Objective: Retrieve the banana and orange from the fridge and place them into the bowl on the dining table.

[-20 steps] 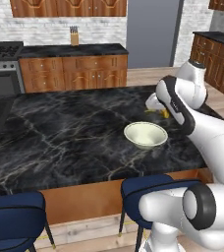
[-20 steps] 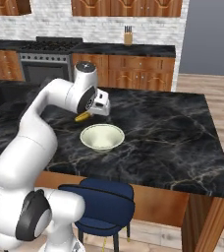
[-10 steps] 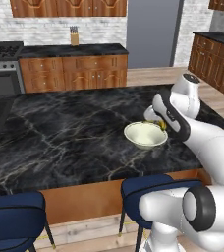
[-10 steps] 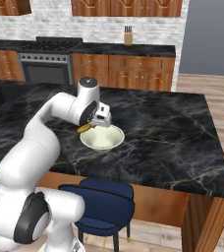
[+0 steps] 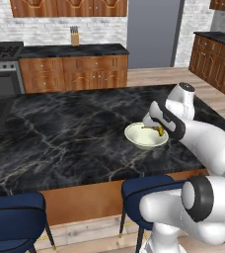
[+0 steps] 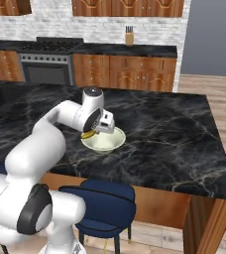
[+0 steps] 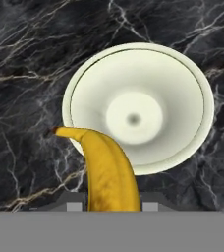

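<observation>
My gripper (image 5: 158, 129) is shut on the banana (image 5: 160, 131), a yellow fruit with a dark tip. It holds the fruit low over the back rim of the cream-white bowl (image 5: 143, 136), which sits on the black marble dining table (image 5: 60, 133). From the right base view the banana (image 6: 88, 134) hangs at the bowl's (image 6: 105, 141) left edge, under the gripper (image 6: 92, 131). In the hand view the banana (image 7: 109, 172) rises from between the fingertips and its tip reaches over the rim of the bowl (image 7: 153, 83), which has nothing in it. The orange is out of view.
Blue stools (image 5: 13, 220) (image 6: 102, 206) stand along the table's near side. Wooden cabinets with a black counter and a knife block (image 5: 74, 37) line the back wall beside a stove (image 6: 48, 67). The tall grey fridge (image 5: 151, 29) stands at the back.
The arm has come down and toward the bowl with the banana, from above the table behind the bowl to just over its rim. The jaws have stayed shut on the fruit.
</observation>
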### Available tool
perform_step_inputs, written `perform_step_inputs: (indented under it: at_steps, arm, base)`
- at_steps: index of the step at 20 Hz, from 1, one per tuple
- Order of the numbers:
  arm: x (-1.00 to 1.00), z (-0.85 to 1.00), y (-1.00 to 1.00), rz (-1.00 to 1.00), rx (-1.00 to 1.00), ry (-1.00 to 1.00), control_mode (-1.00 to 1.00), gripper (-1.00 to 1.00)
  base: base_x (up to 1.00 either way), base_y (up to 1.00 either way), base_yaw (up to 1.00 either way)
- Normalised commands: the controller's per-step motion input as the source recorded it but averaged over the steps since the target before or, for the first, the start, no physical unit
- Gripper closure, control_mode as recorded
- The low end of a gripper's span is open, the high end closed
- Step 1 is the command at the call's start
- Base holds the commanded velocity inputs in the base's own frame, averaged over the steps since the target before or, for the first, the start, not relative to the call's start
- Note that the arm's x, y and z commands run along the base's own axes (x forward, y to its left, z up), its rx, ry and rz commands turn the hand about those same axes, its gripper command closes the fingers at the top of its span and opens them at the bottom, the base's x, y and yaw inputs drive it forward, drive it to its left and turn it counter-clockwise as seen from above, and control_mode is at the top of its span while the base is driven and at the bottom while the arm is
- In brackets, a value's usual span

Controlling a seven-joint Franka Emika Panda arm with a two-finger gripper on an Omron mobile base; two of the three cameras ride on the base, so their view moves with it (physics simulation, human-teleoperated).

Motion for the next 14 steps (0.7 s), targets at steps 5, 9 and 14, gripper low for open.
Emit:
perform_step_inputs:
  at_steps: [5,9,14]
  arm:
    - [0.21,-0.25,-0.02,0.0,0.0,0.0,-1.0,1.0]
    - [0.17,-0.24,-0.06,0.0,0.0,0.0,-1.0,1.0]
    - [0.2,-0.23,-0.1,0.0,0.0,0.0,-1.0,1.0]
  base:
    - [0.0,0.0,0.0]
    - [0.0,0.0,0.0]
    - [0.0,0.0,0.0]
